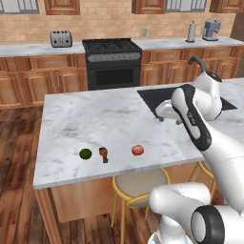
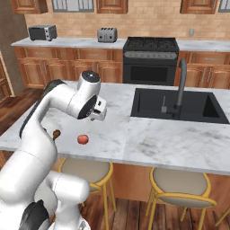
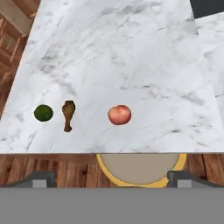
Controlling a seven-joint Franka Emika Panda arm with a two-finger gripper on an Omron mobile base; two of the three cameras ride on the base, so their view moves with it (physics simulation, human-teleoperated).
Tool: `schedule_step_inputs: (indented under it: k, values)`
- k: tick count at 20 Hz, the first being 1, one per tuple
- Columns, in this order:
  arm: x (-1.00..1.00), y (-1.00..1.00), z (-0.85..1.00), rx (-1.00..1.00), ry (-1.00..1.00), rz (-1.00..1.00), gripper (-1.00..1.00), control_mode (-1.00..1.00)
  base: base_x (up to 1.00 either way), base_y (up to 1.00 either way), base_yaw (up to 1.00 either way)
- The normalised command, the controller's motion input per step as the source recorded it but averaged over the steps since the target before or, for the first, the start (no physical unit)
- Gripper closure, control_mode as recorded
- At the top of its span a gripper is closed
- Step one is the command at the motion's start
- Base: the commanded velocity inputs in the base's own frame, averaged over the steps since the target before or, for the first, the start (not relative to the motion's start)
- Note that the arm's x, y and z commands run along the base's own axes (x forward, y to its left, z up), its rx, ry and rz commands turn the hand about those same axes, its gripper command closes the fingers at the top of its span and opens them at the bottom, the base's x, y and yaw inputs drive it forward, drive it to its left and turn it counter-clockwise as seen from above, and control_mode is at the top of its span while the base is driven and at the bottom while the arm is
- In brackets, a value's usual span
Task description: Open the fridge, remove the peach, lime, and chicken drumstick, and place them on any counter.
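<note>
On the marble island counter (image 1: 95, 114) (image 3: 131, 52), near its front edge, three things lie in a row. The dark green lime (image 1: 85, 153) (image 3: 43, 113) is on the left. The brown chicken drumstick (image 1: 103, 154) (image 2: 56, 134) (image 3: 68, 114) is in the middle. The orange-red peach (image 1: 137, 150) (image 2: 82, 139) (image 3: 119, 114) is on the right. My gripper (image 1: 164, 113) (image 2: 99, 110) (image 3: 109, 177) hangs high up by the counter's front edge, on the near side of them, open and empty, touching nothing. The fridge is out of view.
A black sink (image 2: 175, 105) with a curved tap (image 2: 181, 85) is cut into the counter's right half. Round stools (image 1: 138, 183) (image 2: 179, 184) stand under the front edge. A black stove (image 1: 112, 62) and a toaster (image 1: 61, 38) line the back wall.
</note>
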Motion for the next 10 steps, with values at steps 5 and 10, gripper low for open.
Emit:
schedule_step_inputs:
  k: [5,10]
  values:
    - [-0.82,-0.01,1.00,-0.08,-0.05,-0.07,-1.00,-1.00,0.00,0.00,0.00]
    - [-0.86,-0.01,1.00,-0.09,-0.14,-0.08,-1.00,-1.00,0.00,0.00,0.00]
